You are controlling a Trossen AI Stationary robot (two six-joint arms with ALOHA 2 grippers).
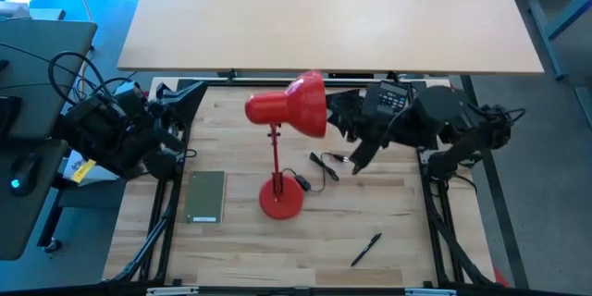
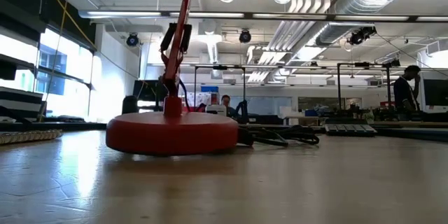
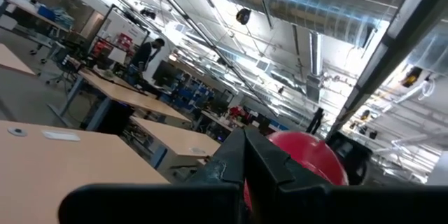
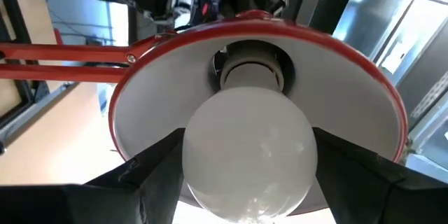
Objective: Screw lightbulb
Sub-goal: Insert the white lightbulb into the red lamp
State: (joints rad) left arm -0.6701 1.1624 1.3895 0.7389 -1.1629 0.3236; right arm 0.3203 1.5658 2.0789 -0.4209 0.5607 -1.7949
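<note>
The bulb is seen in the right wrist view between the two dark fingers of the right end effector, which is clamped on its round white body. The bulb's narrow base is set into the socket at the middle of the white inside of the red shade. From above, the right end effector is found at the open mouth of the shade, at the back of the bench; the bulb itself is hidden there.

The lamp is stood on a round red base near the bench's middle, with a thin red stem rising to the shade. A black cord is laid just beside the base. In the low view the base is shown resting flat on the bench, with the cord behind it.

The left end effector is parked at the back left of the bench, well apart from the lamp, with its fingers brought together and nothing held.

A green notebook is laid flat to the left of the base, and a black pen lies near the front right.
</note>
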